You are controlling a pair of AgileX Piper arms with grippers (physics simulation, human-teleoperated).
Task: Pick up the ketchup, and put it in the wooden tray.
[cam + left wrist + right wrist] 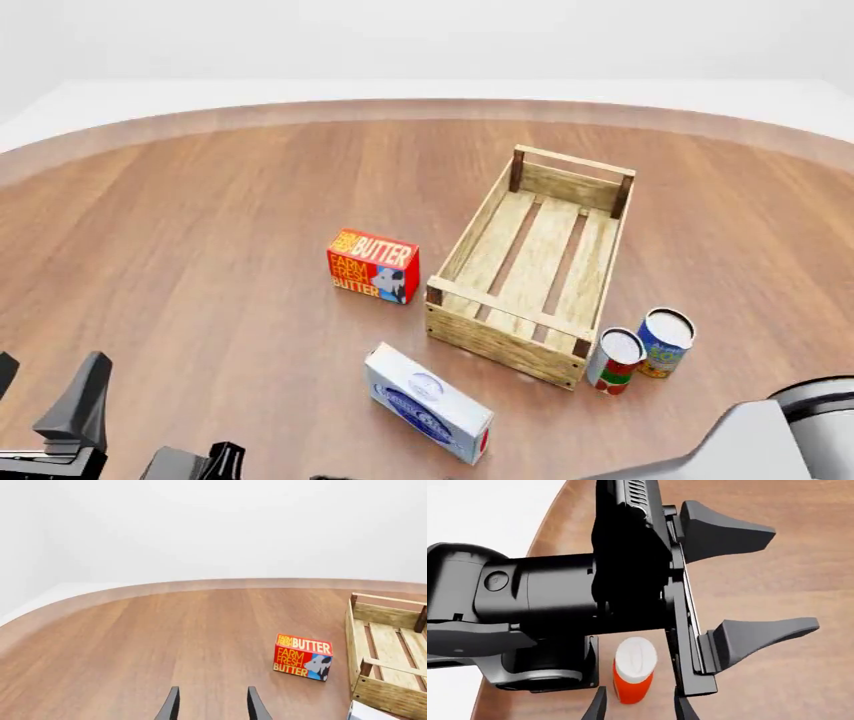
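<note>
Two black grippers are parted and holding nothing: the left gripper [47, 385] sits low at the near left of the table [200, 250], its fingers [740, 530] spread wide with bare wood between them, and the right gripper [639, 707] points down with its tips apart on either side of the ketchup [632, 677], not touching it as far as I can tell. The ketchup stands upright near the table's rounded edge, white cap up, just beside the right arm's dark body; from the front it is hidden. The wooden tray [461, 240] lies past the middle of the table, angled, with nothing inside it. A red and yellow butter box [372, 265] stands just left of the tray. A white and blue carton [427, 402] lies flat near the tray's near corner. Two cans [642, 350] stand together just beside the tray's near right corner.
</note>
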